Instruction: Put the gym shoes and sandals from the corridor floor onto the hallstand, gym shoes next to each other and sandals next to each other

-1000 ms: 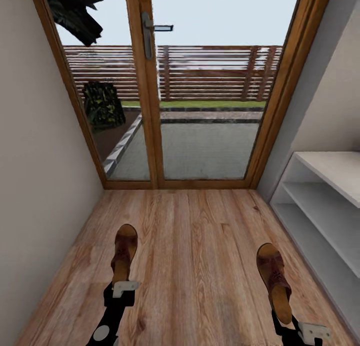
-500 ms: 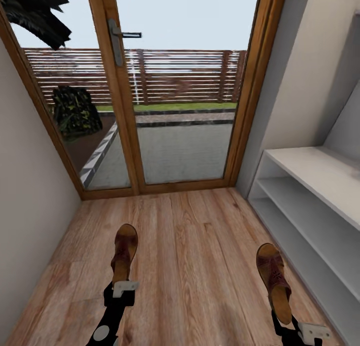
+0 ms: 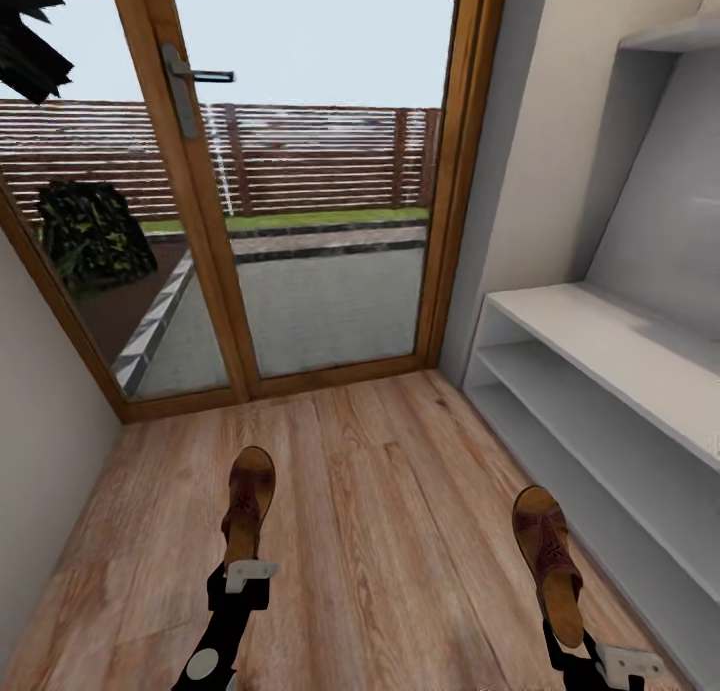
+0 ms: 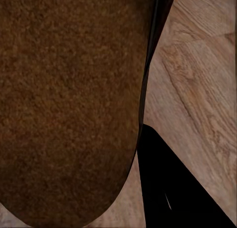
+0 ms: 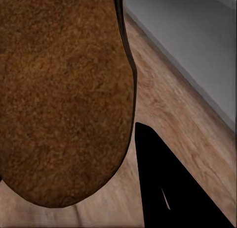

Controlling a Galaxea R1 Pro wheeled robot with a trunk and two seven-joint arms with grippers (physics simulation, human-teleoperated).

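Head view: you've got a sandal in each hand. The left gripper (image 3: 238,578) is clamped on the heel of the left sandal (image 3: 248,506), the right gripper (image 3: 580,656) on the heel of the right sandal (image 3: 548,561), both carried toes-forward above the corridor floor (image 3: 390,531). The hallstand (image 3: 600,391) sits at your right, shelves open toward you, the glass door (image 3: 300,201) ahead. Square up to the rack before reaching, and aim both sandals at one shelf so they land side by side.

Left wrist view: the sandal's brown sole (image 4: 69,104) sits against a dark finger (image 4: 168,188); grip looks firm.

Right wrist view: the sole (image 5: 64,94), with the rack's grey base (image 5: 197,45) near. Lift clear of the shelf's lip first.
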